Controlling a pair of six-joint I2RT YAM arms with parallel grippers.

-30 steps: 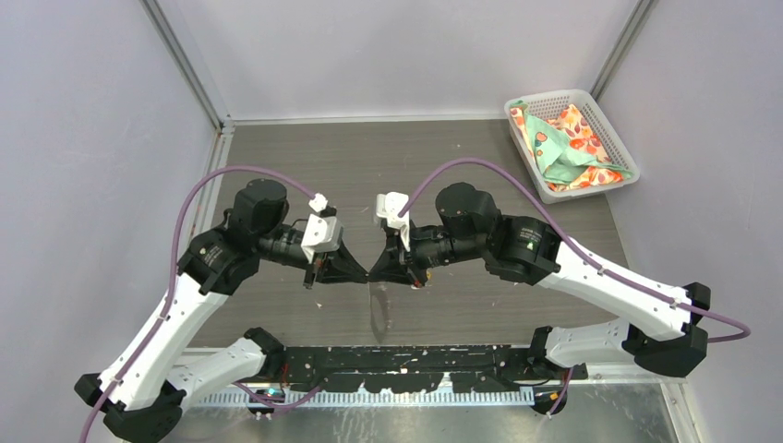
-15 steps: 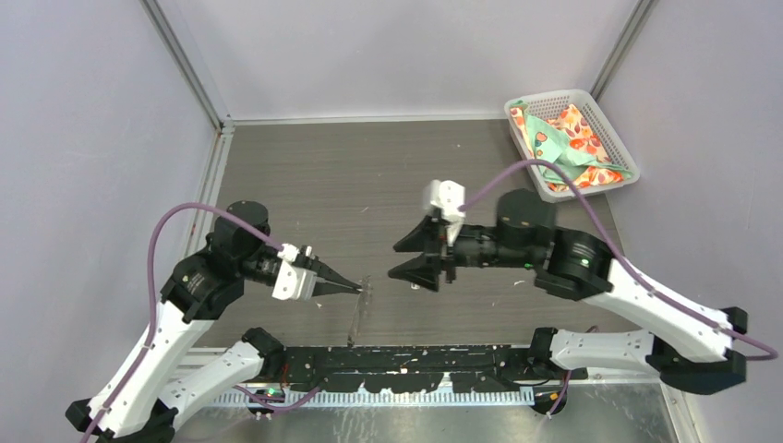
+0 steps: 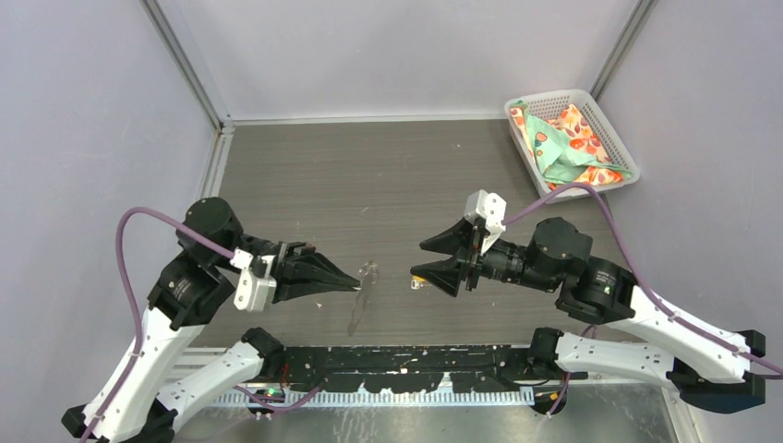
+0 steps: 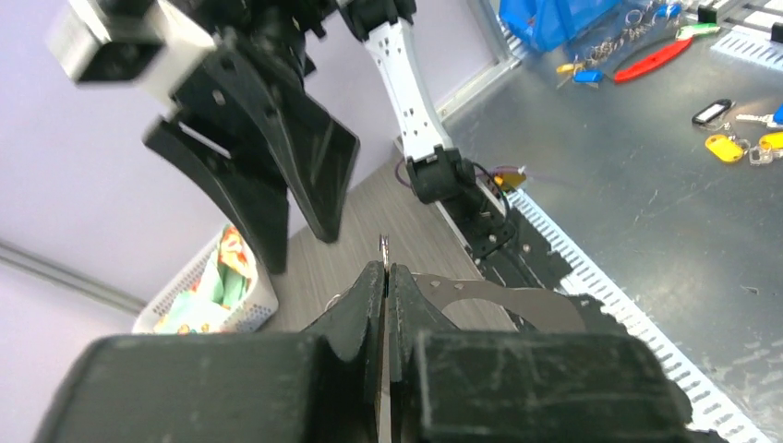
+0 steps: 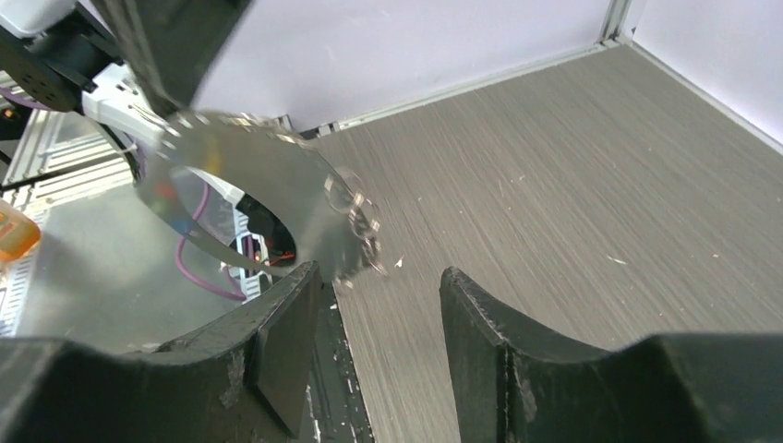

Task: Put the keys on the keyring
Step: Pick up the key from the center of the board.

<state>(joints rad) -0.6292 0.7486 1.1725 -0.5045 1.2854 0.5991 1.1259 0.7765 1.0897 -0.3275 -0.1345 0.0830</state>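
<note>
Our right gripper point(image 3: 417, 259) has let go and backed off, fingers wide; the left gripper point(image 3: 357, 286) alone pinches the keyring point(image 5: 314, 208) (no key visibly threaded).

Grey wood-grain table point(image 3: 369, 175); pale lilac walls point(image 3: 415, 55)

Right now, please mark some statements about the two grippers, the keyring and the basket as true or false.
1. The left gripper is shut on the keyring. True.
2. The right gripper is shut on a key. False: its jaws stand open and hold nothing.
3. The basket in the far right corner holds a patterned cloth. True.
4. The keyring lies in the basket. False: the left gripper holds it up, between the two arms.
</note>
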